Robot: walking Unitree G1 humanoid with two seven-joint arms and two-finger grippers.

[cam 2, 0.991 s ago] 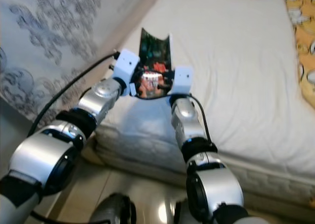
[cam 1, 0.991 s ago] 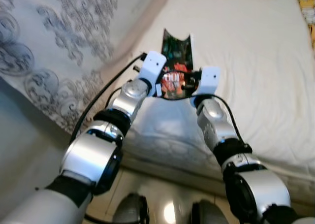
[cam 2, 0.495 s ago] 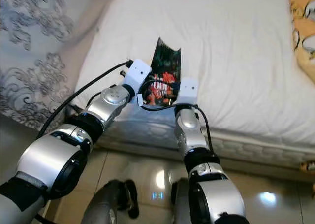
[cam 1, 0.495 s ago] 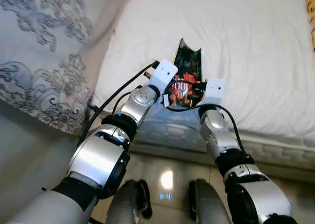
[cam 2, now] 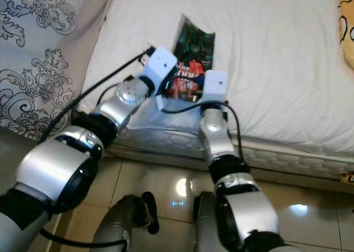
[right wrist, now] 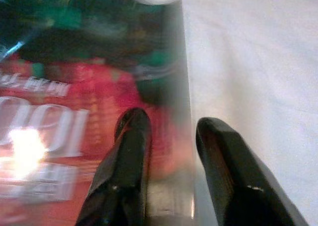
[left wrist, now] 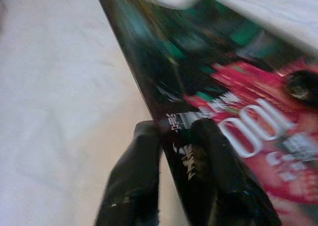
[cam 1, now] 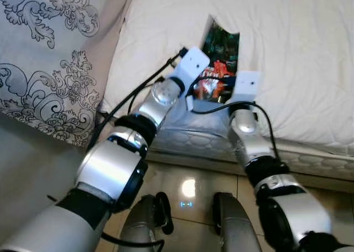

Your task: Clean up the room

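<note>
A glossy magazine [cam 2: 191,63] — dark green at its far end, red with big white numerals nearer the robot — is hanging above the near edge of a white mattress [cam 2: 276,69], gripped on both side edges. The left gripper [left wrist: 180,136] is pinching the magazine's left edge, one black finger on each face of the cover. The right gripper [right wrist: 166,136] is straddling the right edge (one finger lying on the printed cover, the other off its outer side), its fingers narrowly parted around the sheet. Left of the bed, a grey curtain [cam 1: 44,58] with dark scrollwork is hanging. Below, glossy floor tiles [cam 2: 310,219] are reflecting light.
</note>
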